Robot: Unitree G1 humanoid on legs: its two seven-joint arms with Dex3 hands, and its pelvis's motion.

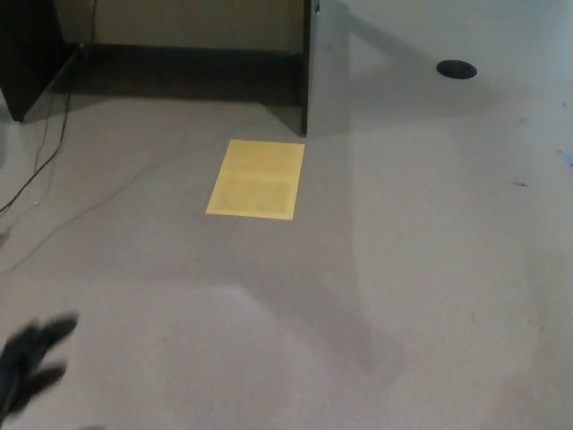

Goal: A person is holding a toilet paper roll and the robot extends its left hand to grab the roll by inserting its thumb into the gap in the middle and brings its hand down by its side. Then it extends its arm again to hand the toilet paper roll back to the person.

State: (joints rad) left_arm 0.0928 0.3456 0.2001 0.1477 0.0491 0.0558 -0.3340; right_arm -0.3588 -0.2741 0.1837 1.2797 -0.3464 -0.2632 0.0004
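Observation:
Only the black fingers of my left hand [31, 363] show, blurred, at the bottom left corner of the head view. They are spread apart with nothing between them. No toilet paper roll appears anywhere in the picture, nor does any person. My right hand does not show.
A yellow sheet [256, 178] lies on the beige floor near the middle. Behind it rises a grey panel [307, 81] with a dark recess to its left. A thin cable [45, 152] runs along the left side. A black round disc [457, 69] sits far right.

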